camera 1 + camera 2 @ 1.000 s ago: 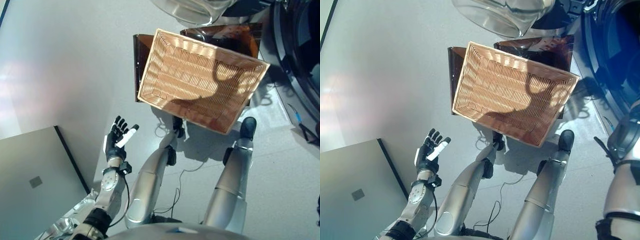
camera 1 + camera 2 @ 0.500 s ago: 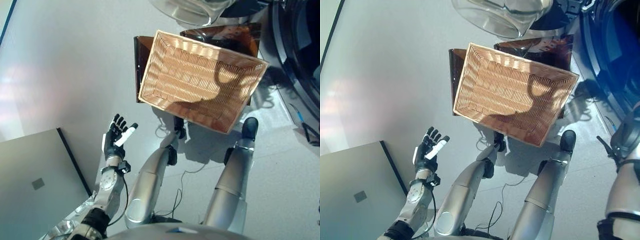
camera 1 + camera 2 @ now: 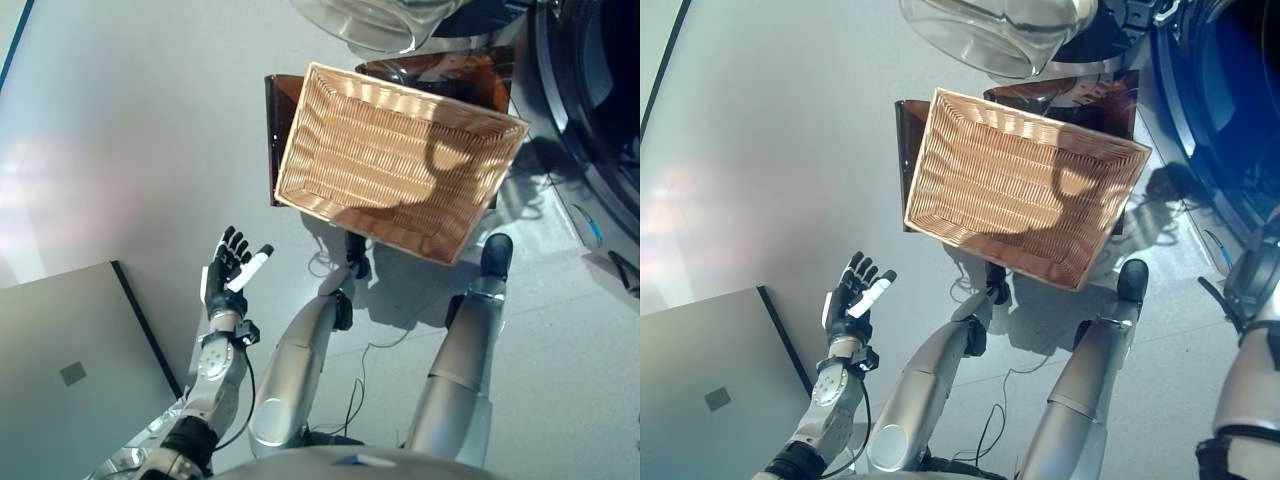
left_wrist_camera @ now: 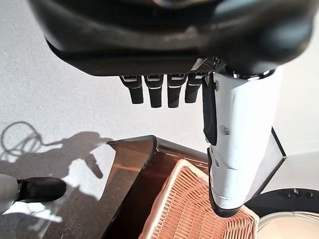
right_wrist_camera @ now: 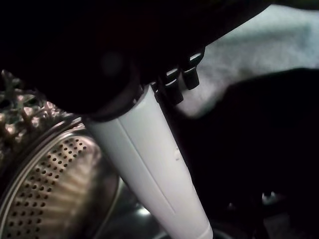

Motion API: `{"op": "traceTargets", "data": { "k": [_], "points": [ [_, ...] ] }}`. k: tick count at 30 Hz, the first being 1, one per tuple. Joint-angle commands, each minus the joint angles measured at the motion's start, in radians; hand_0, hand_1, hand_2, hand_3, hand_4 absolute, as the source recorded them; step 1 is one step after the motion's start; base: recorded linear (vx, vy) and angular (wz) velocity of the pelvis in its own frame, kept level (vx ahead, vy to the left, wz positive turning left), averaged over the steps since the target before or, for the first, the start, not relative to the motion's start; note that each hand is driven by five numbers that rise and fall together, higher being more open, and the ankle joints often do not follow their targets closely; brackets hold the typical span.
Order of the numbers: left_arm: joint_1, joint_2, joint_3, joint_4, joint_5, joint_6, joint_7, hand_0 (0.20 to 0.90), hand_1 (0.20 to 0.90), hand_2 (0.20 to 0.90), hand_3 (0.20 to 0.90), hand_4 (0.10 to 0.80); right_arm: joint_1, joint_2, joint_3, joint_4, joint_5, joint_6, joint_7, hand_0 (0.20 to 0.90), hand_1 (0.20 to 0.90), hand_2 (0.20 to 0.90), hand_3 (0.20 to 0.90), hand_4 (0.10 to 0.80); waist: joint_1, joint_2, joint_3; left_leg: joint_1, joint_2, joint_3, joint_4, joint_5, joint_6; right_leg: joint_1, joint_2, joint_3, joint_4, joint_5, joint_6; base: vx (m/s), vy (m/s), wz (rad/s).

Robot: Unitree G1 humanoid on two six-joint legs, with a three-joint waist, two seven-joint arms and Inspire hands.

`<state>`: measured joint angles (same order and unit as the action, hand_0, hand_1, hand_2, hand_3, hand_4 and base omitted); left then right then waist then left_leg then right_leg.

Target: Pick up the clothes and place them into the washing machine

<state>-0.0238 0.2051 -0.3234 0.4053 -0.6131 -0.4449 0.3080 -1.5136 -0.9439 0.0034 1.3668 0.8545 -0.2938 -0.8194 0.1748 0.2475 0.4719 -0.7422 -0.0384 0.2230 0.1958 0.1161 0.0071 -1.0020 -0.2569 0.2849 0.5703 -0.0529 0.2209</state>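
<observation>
The wicker basket (image 3: 400, 160) rests on the dark brown box (image 3: 282, 110) and holds no clothes. My left hand (image 3: 226, 275) is open and empty, raised, palm facing right, over the floor to the left of the basket; its wrist view shows straight fingers (image 4: 159, 92) and the basket's corner (image 4: 189, 209). My right arm (image 3: 1252, 300) reaches right toward the washing machine (image 3: 1230, 110). In the right wrist view my right hand (image 5: 169, 87) is open inside the perforated drum (image 5: 55, 189), with a pale cloth (image 5: 259, 50) and a dark cloth (image 5: 264, 149) lying past its fingers.
The machine's round glass door (image 3: 375, 20) hangs open just beyond the basket. A flat grey panel (image 3: 70, 370) lies on the floor at the lower left, close to my left arm. Grey floor (image 3: 120, 120) stretches to the left of the box.
My left hand has drifted slightly to the left. The basket has not moved on the box, and the view has shifted a little.
</observation>
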Motion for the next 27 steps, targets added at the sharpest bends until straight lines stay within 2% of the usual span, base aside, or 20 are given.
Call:
{"op": "traceTargets", "data": {
  "k": [1, 2, 3, 6, 7, 14, 18, 27],
  "points": [
    [0.063, 0.081, 0.082, -0.084, 0.029, -0.069, 0.042, 0.900, 0.900, 0.900, 0.900, 0.800, -0.045, -0.139, 0.224, -0.097, -0.199, 0.010, -0.038, 0.900, 0.900, 0.900, 0.900, 0.800, -0.016, 0.151, -0.020, -0.064, 0.046, 0.010, -0.027, 0.021, -0.081, 0.026, 0.103, -0.052, 0.028, -0.073, -0.150, -0.034, 0.013, -0.03],
    [0.060, 0.085, 0.087, -0.085, 0.034, -0.069, 0.044, 0.900, 0.900, 0.900, 0.900, 0.800, -0.041, -0.137, 0.245, -0.086, -0.250, 0.044, -0.043, 0.900, 0.900, 0.900, 0.900, 0.800, -0.013, 0.151, -0.019, -0.066, 0.047, 0.010, -0.028, 0.023, -0.081, 0.025, 0.103, -0.053, 0.025, -0.070, -0.149, -0.044, 0.010, -0.05],
    [0.053, 0.087, 0.092, -0.089, 0.041, -0.073, 0.046, 0.900, 0.900, 0.900, 0.900, 0.800, -0.021, -0.123, 0.287, -0.080, -0.379, 0.097, -0.085, 0.900, 0.900, 0.900, 0.900, 0.800, -0.009, 0.152, -0.015, -0.070, 0.047, 0.011, -0.026, 0.026, -0.080, 0.023, 0.104, -0.051, 0.024, -0.066, -0.149, -0.044, 0.010, -0.06],
    [0.047, 0.085, 0.103, -0.089, 0.049, -0.078, 0.050, 0.900, 0.900, 0.900, 0.900, 0.800, 0.011, -0.105, 0.291, -0.087, -0.473, 0.135, -0.110, 0.900, 0.900, 0.900, 0.900, 0.800, -0.007, 0.154, -0.013, -0.075, 0.047, 0.011, -0.025, 0.029, -0.079, 0.019, 0.106, -0.050, 0.024, -0.062, -0.150, -0.037, 0.005, -0.05],
    [0.037, 0.081, 0.100, -0.093, 0.059, -0.082, 0.057, 0.900, 0.900, 0.900, 0.900, 0.800, 0.030, -0.096, 0.305, -0.066, -0.549, 0.176, -0.146, 0.900, 0.900, 0.900, 0.900, 0.800, -0.001, 0.157, -0.014, -0.079, 0.045, 0.010, -0.027, 0.032, -0.078, 0.015, 0.107, -0.050, 0.023, -0.058, -0.150, -0.032, 0.002, -0.03],
    [0.024, 0.074, 0.113, -0.109, 0.084, -0.091, 0.068, 0.900, 0.900, 0.900, 0.900, 0.800, 0.090, -0.054, 0.366, -0.041, -0.773, 0.300, -0.176, 0.900, 0.900, 0.900, 0.900, 0.800, 0.015, 0.162, -0.015, -0.086, 0.042, 0.010, -0.034, 0.042, -0.076, 0.009, 0.110, -0.047, 0.023, -0.049, -0.149, -0.004, 0.001, 0.00],
    [0.009, 0.059, 0.116, -0.105, 0.096, -0.098, 0.081, 0.900, 0.900, 0.900, 0.900, 0.800, 0.121, -0.016, 0.364, -0.031, -0.842, 0.335, -0.181, 0.900, 0.900, 0.900, 0.900, 0.800, 0.021, 0.160, -0.014, -0.089, 0.042, 0.013, -0.040, 0.047, -0.076, 0.006, 0.110, -0.045, 0.016, -0.042, -0.147, 0.000, 0.000, 0.00],
    [-0.009, 0.041, 0.124, -0.092, 0.101, -0.099, 0.093, 0.900, 0.900, 0.900, 0.900, 0.800, 0.179, 0.070, 0.344, -0.051, -0.910, 0.346, -0.189, 0.900, 0.900, 0.900, 0.900, 0.800, 0.023, 0.157, -0.004, -0.090, 0.040, 0.016, -0.048, 0.054, -0.076, 0.009, 0.109, -0.044, 0.004, -0.031, -0.146, 0.000, 0.000, 0.00]
  ]
}}
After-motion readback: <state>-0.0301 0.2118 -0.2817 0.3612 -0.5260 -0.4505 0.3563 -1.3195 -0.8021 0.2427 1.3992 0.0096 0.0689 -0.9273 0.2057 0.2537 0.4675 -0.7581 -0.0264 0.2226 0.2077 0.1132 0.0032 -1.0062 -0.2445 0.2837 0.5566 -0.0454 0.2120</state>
